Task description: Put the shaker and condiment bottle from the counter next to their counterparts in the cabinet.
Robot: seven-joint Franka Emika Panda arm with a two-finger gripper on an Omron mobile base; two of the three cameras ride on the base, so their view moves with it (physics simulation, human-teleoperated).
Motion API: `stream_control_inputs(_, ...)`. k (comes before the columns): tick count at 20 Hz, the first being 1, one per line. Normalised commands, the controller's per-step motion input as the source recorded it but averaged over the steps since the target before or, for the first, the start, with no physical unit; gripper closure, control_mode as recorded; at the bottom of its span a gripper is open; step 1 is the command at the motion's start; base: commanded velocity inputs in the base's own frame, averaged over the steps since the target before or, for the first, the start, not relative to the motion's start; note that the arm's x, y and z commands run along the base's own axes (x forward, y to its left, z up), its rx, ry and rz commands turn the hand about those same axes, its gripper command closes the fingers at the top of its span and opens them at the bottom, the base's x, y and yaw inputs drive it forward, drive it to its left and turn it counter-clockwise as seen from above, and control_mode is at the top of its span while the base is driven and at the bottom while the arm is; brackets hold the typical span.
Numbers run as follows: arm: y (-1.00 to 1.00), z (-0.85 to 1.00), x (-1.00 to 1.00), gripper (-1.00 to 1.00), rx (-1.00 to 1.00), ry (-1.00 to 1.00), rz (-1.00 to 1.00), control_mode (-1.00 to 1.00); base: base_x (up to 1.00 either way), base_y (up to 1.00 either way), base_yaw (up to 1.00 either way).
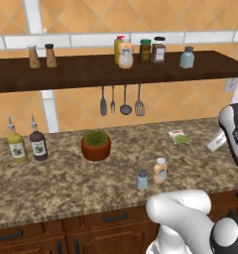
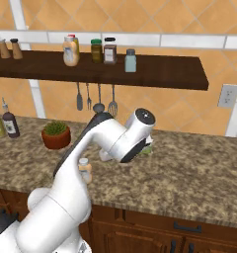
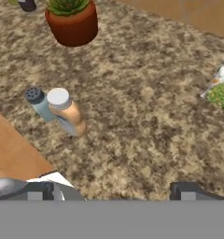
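Nothing is moved yet, I judge: the small blue-grey glass shaker (image 1: 142, 179) and slim peach-orange bottle (image 1: 160, 170) stand side by side on the speckled granite bench (image 1: 66, 178), well below the dark wooden shelf (image 1: 81, 72). My fingers (image 3: 114, 191) are spread wide, empty, above the bench.

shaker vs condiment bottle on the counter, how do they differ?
The shaker is shorter than the condiment bottle. The shaker is pale blue-grey glass; the condiment bottle is peach-orange with a pale label. The shaker has a grey perforated cap, the condiment bottle a plain white one. Both stand upright side by side near the counter's front edge.
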Motion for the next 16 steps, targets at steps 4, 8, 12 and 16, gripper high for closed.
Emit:
stream_control_inputs(4, -0.27, -0.48, 0.0, -1.0, 0.11, -0.19, 0.66, -1.0, 0.0, 0.0, 0.0)
stream_control_inputs(8, -0.18, -0.42, 0.0, -1.0, 0.15, -0.39, 0.72, -1.0, 0.0, 0.0, 0.0)
stream_control_inputs(12, 0.3, -0.59, 0.0, -1.0, 0.02, -0.33, 0.68, -1.0, 0.0, 0.0, 0.0)
stream_control_inputs(16, 0.27, -0.16, 0.09, -1.0, 0.0, -0.16, 0.41, -1.0, 0.0, 0.0, 0.0)
